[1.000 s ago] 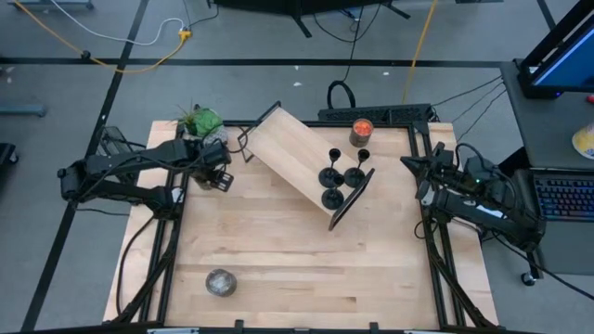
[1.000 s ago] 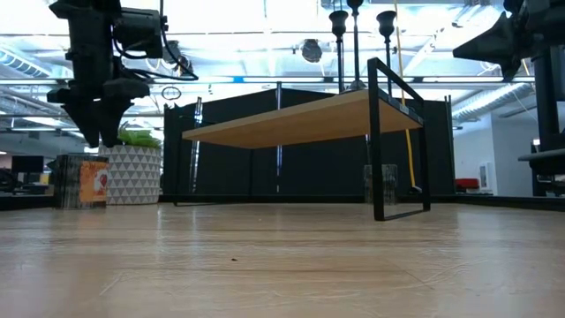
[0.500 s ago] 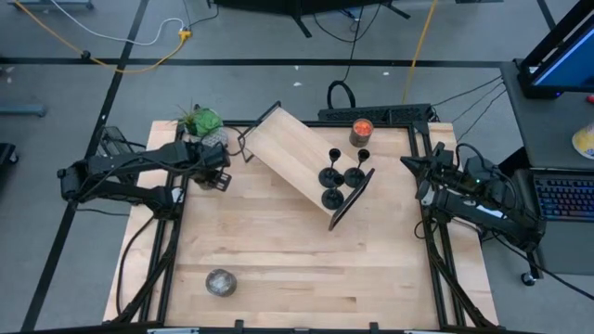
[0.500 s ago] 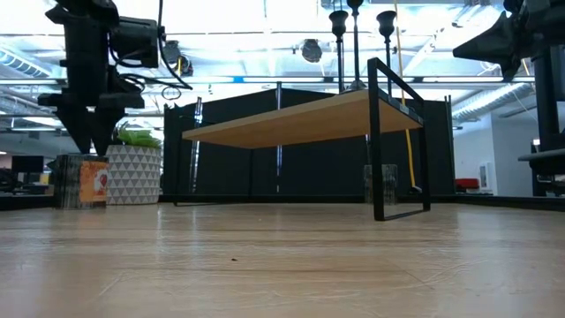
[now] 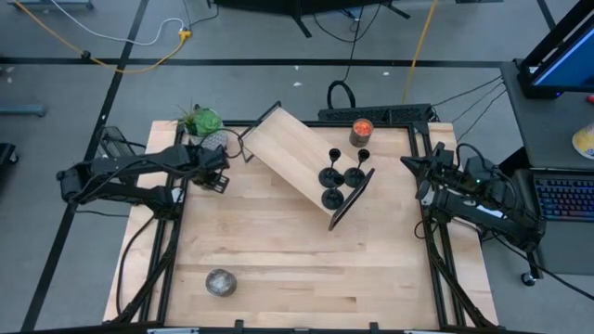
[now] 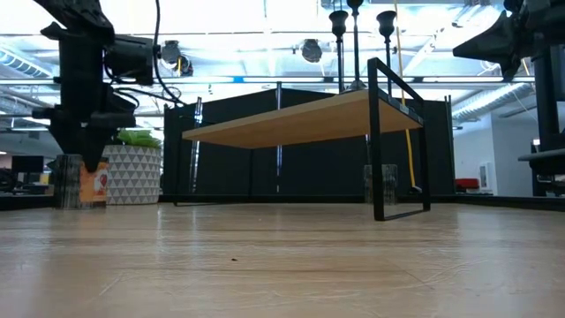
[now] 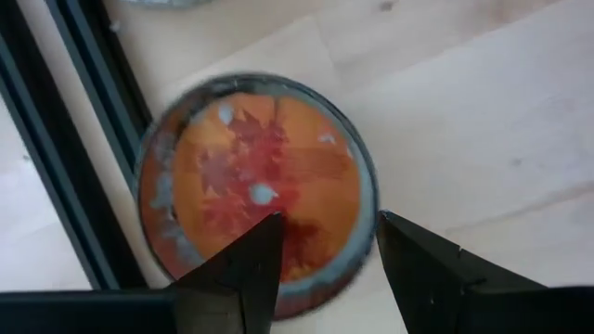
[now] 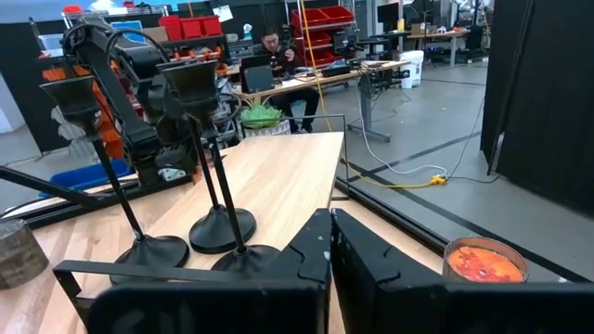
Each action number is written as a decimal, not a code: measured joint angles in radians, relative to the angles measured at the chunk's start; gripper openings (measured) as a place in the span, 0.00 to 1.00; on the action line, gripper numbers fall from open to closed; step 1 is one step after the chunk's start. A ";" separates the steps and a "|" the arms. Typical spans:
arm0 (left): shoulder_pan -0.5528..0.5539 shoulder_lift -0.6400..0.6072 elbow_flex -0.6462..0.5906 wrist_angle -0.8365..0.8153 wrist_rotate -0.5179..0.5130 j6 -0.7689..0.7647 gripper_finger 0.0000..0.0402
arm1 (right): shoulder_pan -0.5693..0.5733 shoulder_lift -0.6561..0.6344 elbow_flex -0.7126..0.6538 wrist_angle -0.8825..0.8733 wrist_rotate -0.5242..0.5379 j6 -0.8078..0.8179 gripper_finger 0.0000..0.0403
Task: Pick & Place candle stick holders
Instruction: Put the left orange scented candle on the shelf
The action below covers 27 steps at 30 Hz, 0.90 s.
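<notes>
On the desk (image 5: 297, 269), a wooden shelf (image 5: 288, 153) carries three candle stick holders (image 5: 342, 172), upright, stems vertical, cups upward, at its right end. The left gripper (image 5: 215, 173) hovers with jaws apart over an orange jar candle (image 7: 255, 181) beside the potted plant (image 5: 200, 122); the right gripper (image 5: 410, 163), jaws clenched and empty, waits at the right edge.

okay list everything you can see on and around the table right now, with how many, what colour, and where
candle stick holders: three, black, standing together on the raised shelf.
raised shelf: one, light wood on a black frame, far middle of the table.
jar candles: two, orange tops; one at the far edge behind the shelf, one under the left gripper.
potted plant: one, green, white patterned pot, far left corner.
grey round object: one, near left part of the table.
person: one, seated at a desk in the room beyond.
left gripper: open, above the left jar candle.
right gripper: shut, parked at the table's right edge.
</notes>
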 joint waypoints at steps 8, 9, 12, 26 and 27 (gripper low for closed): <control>-0.001 -0.002 -0.013 0.027 -0.003 0.001 0.15 | 0.000 0.000 0.000 0.003 0.000 0.026 0.00; -0.001 -0.002 -0.013 0.031 -0.003 0.005 0.09 | 0.000 0.000 0.000 0.003 0.000 0.026 0.00; 0.000 -0.001 -0.015 0.059 -0.007 0.024 0.03 | 0.000 0.000 0.000 0.003 0.001 0.029 0.00; 0.000 0.000 -0.013 0.086 0.008 0.058 0.01 | 0.000 0.000 0.000 0.003 0.001 0.053 0.00; 0.000 0.001 -0.008 0.080 0.012 0.064 0.01 | 0.000 0.000 0.000 0.003 0.001 0.053 0.00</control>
